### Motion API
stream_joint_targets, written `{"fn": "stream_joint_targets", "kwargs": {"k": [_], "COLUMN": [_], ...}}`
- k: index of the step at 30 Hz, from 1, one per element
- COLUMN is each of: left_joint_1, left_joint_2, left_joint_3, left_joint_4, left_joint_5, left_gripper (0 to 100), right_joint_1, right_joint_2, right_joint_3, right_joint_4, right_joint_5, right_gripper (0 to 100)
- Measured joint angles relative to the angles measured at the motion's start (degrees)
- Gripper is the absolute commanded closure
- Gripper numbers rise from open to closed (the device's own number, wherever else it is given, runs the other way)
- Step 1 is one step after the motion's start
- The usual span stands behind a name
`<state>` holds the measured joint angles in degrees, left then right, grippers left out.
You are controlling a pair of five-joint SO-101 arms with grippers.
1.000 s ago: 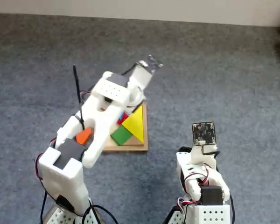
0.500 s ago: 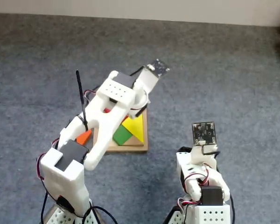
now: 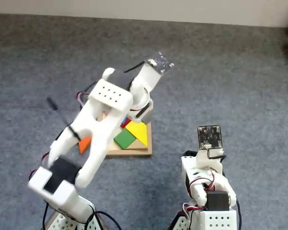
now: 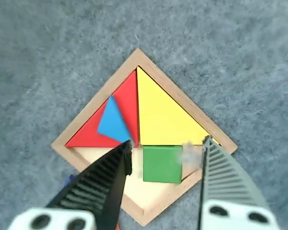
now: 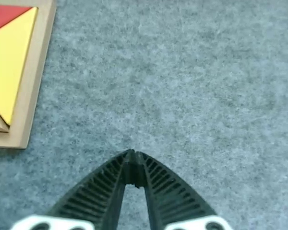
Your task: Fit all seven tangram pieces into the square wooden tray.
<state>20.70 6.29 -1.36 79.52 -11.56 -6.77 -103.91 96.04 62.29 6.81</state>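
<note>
Currently, the square wooden tray [image 4: 182, 98] on grey carpet [image 3: 230, 72] is being hovered over by the left gripper [image 4: 167, 143], jaws spread, while the right gripper [image 5: 133, 153] is being held clenched near it.

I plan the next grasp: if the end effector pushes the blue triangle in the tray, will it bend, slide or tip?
Probably stiff: the blue triangle looks like a flat, straight-edged slab. It seems to lie on the red triangle, so a push would likely slide it.
</note>
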Motion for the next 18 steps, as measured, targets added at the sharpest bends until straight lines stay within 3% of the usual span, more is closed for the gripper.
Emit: {"fn": "stream_joint_targets", "kwargs": {"k": [8,14,18], "left_joint_1": [-1.8,-6.9,-9.0], "left_joint_2": [-8.3,-8.4,-8.4], "left_joint_3": [6.9,17.5,25.0], "left_joint_4": [-3.0,-20.5,-34.5], "left_joint_5": [0.0,0.0,0.0], "left_gripper": [76,90,93], "right_joint_1": [1.6,1.6,1.6], "right_joint_2": [0.0,0.0,0.0], "right_joint_3": [0.0,0.0,0.0], "right_joint_4": [0.0,0.0,0.0], "right_joint_5": [0.0,0.0,0.0], "right_gripper": [98.9,98.9,98.9]}}
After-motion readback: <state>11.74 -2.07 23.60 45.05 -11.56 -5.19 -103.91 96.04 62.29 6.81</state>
